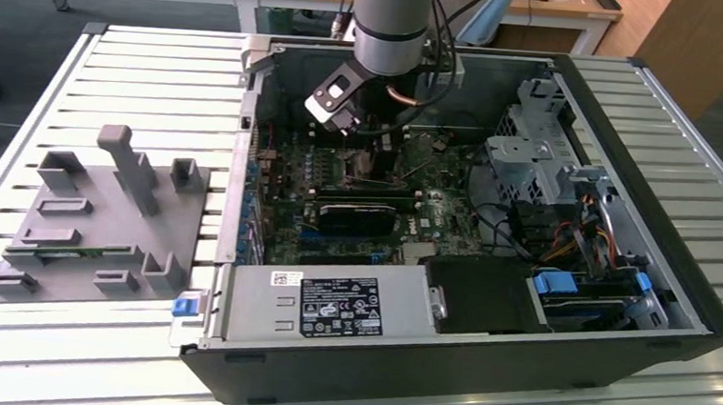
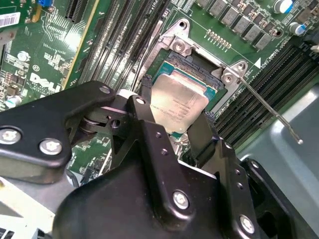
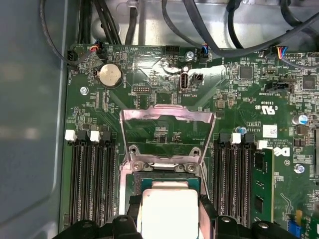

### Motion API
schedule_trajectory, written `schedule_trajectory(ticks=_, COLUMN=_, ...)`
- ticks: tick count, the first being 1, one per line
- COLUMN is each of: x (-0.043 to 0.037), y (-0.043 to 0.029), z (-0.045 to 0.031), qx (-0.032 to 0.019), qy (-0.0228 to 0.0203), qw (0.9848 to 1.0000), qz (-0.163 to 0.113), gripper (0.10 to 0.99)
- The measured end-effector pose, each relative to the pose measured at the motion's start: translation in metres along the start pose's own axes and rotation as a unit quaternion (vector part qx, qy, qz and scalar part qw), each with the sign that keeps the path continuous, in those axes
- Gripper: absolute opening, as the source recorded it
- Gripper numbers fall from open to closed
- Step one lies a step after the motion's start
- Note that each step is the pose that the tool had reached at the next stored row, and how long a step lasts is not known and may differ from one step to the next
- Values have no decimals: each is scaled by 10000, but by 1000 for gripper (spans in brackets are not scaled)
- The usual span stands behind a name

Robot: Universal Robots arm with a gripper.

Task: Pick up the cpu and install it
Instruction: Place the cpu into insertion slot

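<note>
1. Firmly clenched, the pincer grasps the cpu, with a black finger pressed against each of two opposite edges.
2. The cpu hangs slightly tilted just over the open socket on the green motherboard. Whether its underside touches the socket cannot be told.
3. Faint grey print runs across the cpu's silver top; it is too small to make out.
4. The socket's metal load plate stands swung open beyond the cpu, and the thin retaining lever juts out beside the socket.
5. Black memory slots flank the socket on both sides, and a round coin battery sits further up the board.
6. White lettering is printed over the board. A small white sticker with dark print lies near one bank of slots, and a barcode label sits at the board's edge.
7. In the exterior view the arm reaches down into the open black computer case, which lies on a slatted metal desk.
8. A large black label with white print and symbols covers the grey box at the case's near side.
9. On the exterior view's left, well apart from the case, a grey parts holder carries a long narrow green stick.
</note>
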State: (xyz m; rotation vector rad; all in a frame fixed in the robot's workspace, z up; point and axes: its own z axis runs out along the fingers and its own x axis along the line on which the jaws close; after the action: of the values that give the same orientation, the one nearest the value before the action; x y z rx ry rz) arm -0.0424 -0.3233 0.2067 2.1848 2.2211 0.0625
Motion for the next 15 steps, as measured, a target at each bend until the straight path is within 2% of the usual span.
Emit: schedule_trajectory(ticks=15, x=14, y=-5, z=72, qx=-1, qy=-3, qw=10000, qz=65, gripper=537)
